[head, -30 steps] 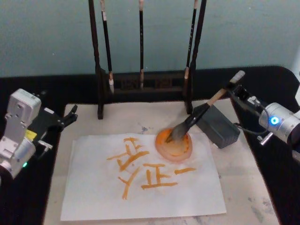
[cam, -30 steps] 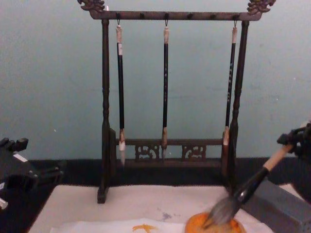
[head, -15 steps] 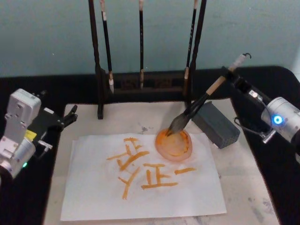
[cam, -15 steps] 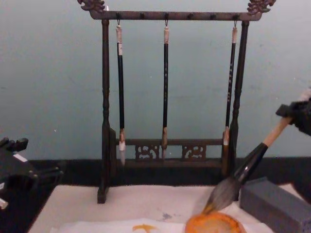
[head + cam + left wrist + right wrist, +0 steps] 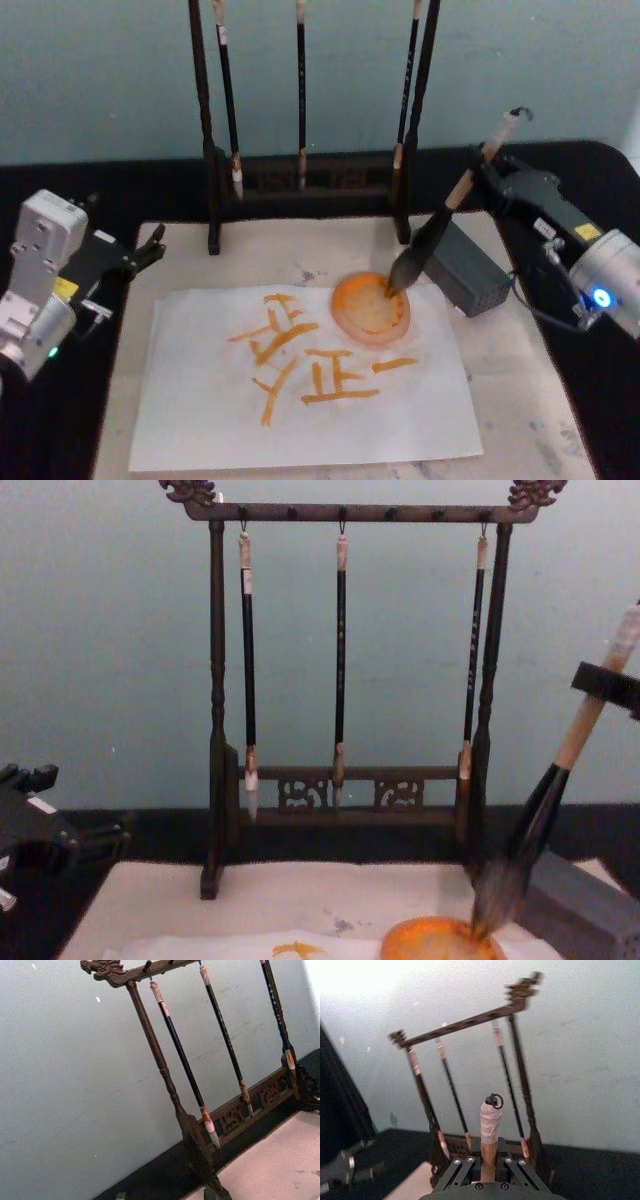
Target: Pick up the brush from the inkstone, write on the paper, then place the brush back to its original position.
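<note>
My right gripper (image 5: pixel 484 168) is shut on the tan handle of the brush (image 5: pixel 432 236), which stands steeply tilted. Its bristle tip dips into the right side of an orange ink dish (image 5: pixel 368 312). From the chest the brush (image 5: pixel 548 802) leans up to the gripper (image 5: pixel 606 686) at the right edge. The right wrist view shows the taped handle top (image 5: pixel 490 1119) rising between the fingers (image 5: pixel 461 1169). The dark grey inkstone block (image 5: pixel 468 268) lies just right of the dish. The white paper (image 5: pixel 200 420) bears several orange strokes (image 5: pixel 300 358). My left gripper (image 5: pixel 148 246) is parked open at the left.
A dark wooden rack (image 5: pixel 300 180) with three thin hanging brushes (image 5: pixel 340 660) stands behind the beige felt mat (image 5: pixel 520 400). That rack (image 5: pixel 190 1130) is seen close up in the left wrist view. Black tabletop surrounds the mat.
My right gripper has risen and swung the brush from lying low over the grey block to nearly upright. The tip has shifted to the dish's right side. The left arm is still.
</note>
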Controlling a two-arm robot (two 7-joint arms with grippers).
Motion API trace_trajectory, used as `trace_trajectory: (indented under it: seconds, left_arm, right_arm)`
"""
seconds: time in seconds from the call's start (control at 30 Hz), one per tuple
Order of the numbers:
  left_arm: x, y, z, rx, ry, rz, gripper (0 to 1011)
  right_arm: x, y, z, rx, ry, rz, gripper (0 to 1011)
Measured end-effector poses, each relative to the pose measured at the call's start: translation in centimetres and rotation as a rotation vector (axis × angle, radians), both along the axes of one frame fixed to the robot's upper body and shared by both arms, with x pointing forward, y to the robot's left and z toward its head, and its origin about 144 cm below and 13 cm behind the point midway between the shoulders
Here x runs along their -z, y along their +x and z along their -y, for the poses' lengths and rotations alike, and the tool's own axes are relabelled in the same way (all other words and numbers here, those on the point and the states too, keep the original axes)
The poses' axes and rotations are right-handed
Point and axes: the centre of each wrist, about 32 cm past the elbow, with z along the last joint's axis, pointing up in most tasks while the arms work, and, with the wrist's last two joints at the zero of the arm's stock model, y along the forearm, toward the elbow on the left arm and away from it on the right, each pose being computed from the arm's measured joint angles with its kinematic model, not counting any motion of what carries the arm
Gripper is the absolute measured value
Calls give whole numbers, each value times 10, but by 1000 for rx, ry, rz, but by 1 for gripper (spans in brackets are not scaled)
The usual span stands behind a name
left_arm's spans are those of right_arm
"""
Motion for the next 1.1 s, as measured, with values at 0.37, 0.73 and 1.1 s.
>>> trace_trajectory:
  seconds: [0.37,0.73,1.1]
  left_arm:
    - [0,0,0,0,0,0,1010]
    - [0,0,0,0,0,0,1010]
    - [0,0,0,0,0,0,1010]
  right_arm:
    - [1,-18,1,-82,-146,160,175]
    - [-1,-35,7,-158,-211,199,174]
    - [-2,-55,11,-198,-223,205,175]
